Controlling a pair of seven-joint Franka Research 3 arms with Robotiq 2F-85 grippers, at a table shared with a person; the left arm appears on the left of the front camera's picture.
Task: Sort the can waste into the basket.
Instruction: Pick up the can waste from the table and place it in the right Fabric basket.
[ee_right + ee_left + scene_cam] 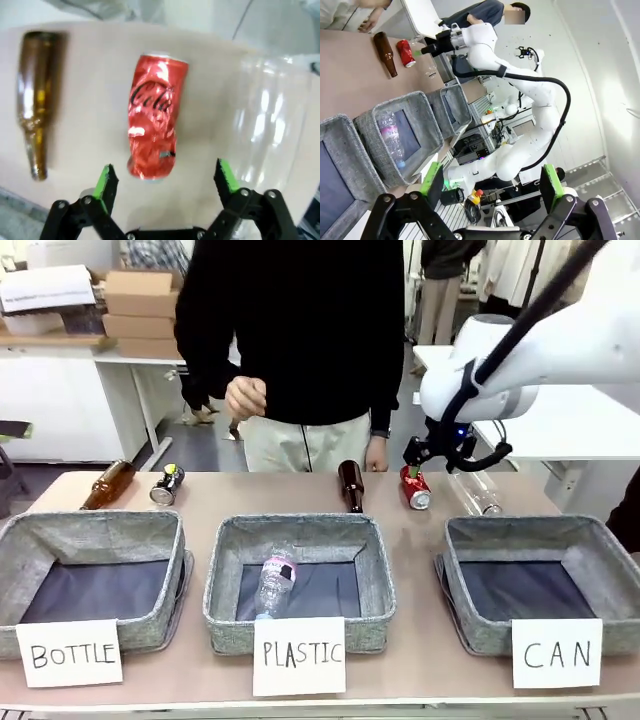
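Right jaws wide, red can (152, 117) centred beneath

You'll find a brown glass bottle (108, 484) lying at ten o'clock on the table (415, 570), a second brown bottle (350, 485) at twelve, a clear plastic bottle (476, 492) at two, and a labelled plastic bottle (276, 580) inside the PLASTIC basket (300, 530) at six.

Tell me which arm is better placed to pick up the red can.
Right. The right gripper hovers open right over the red can, and the CAN basket sits on that side. The left gripper, also open, is far from it.
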